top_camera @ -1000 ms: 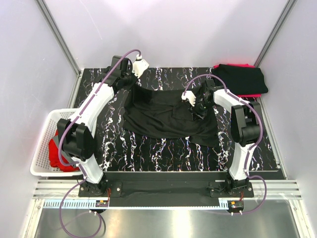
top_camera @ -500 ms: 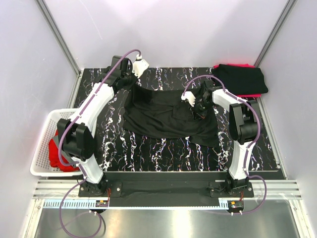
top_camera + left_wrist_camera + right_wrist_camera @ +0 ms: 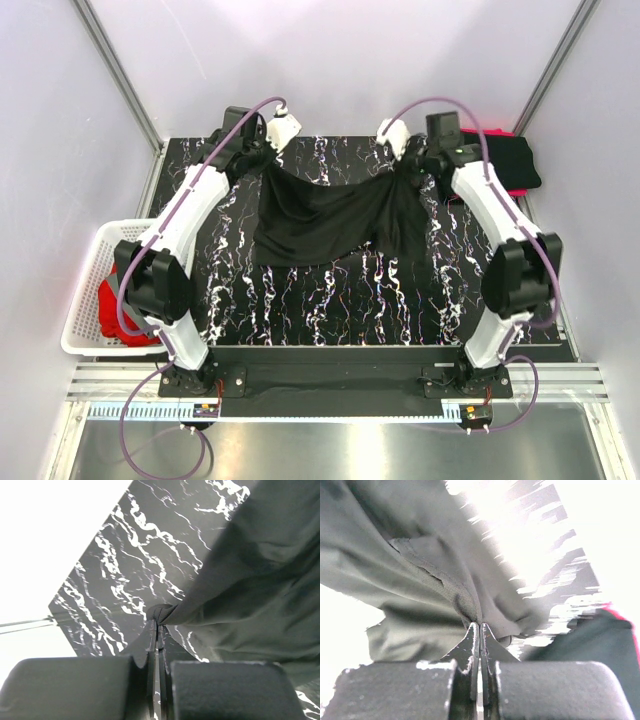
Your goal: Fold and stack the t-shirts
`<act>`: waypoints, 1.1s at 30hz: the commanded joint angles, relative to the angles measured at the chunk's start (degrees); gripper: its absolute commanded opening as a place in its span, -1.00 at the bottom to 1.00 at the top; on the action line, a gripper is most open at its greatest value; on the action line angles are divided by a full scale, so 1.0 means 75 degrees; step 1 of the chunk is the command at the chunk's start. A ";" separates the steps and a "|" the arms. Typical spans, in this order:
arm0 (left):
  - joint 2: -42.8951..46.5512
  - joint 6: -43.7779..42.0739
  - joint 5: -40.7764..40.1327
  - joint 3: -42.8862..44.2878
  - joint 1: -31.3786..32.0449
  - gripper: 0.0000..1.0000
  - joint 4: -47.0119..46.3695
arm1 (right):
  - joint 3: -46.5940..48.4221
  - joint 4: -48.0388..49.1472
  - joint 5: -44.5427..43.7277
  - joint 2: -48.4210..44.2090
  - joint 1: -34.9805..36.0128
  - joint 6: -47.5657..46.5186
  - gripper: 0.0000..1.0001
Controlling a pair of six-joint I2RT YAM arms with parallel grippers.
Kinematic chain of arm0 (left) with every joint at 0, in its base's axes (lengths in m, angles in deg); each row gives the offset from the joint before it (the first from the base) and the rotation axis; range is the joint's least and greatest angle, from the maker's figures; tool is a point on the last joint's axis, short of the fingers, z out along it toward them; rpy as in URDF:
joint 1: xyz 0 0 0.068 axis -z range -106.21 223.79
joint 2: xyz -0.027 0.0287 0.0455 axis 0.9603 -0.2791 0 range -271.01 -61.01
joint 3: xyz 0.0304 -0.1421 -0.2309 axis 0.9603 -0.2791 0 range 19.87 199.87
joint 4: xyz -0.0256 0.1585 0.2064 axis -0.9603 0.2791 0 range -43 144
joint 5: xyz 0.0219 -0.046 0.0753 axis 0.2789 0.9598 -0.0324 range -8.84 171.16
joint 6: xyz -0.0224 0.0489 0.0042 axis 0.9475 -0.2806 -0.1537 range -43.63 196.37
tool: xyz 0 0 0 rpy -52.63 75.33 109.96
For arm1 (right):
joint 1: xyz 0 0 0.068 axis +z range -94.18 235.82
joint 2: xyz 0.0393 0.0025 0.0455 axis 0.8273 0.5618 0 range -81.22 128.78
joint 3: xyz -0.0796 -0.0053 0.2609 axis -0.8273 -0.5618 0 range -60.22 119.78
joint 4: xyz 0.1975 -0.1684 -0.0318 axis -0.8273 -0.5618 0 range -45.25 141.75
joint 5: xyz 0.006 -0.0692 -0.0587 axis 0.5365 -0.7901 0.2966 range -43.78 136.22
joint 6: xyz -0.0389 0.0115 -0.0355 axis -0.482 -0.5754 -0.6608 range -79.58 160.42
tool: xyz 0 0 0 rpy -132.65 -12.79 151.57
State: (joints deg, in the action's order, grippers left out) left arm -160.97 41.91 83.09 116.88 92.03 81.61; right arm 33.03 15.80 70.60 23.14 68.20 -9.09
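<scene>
Two hands grip one black t-shirt (image 3: 330,215) by its far corners, holding it stretched across the upper middle of the overhead view, over the black marbled surface (image 3: 330,300). The left hand (image 3: 264,163) is clamped on a bunched corner at the cloth's upper left; in its wrist view the fingers are pinched together with a knot of fabric at their tips. The right hand (image 3: 405,172) is clamped on the opposite corner, right of centre near the top, and its wrist view shows a folded hem squeezed between the tips. The shirt sags between the two grips. Its lower edge seems to rest on the surface, though the overhead view does not make that plain. A folded stack (image 3: 505,160), black over red, lies at the upper right. A white basket (image 3: 85,300) at the left edge holds red and black cloth (image 3: 108,305).
</scene>
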 commanded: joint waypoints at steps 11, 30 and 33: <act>0.0039 -0.0210 -0.0223 0.0659 0.0041 -1.00 -0.0431 | -0.0362 0.0597 -0.0216 -0.0953 0.0060 0.0754 -0.98; 0.0004 -0.0245 -0.0246 0.0624 0.0099 -1.00 -0.0431 | -0.0083 0.0784 -0.0168 -0.0450 0.0048 0.2053 -1.00; 0.0016 -0.0257 -0.0235 0.0635 0.0111 -1.00 -0.0431 | -0.0024 0.1112 -0.0437 -0.0496 0.0060 0.2429 -0.47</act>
State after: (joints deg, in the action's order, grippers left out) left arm -161.02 40.25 82.15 119.86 92.58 81.13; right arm 29.36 19.89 69.14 20.10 68.20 5.18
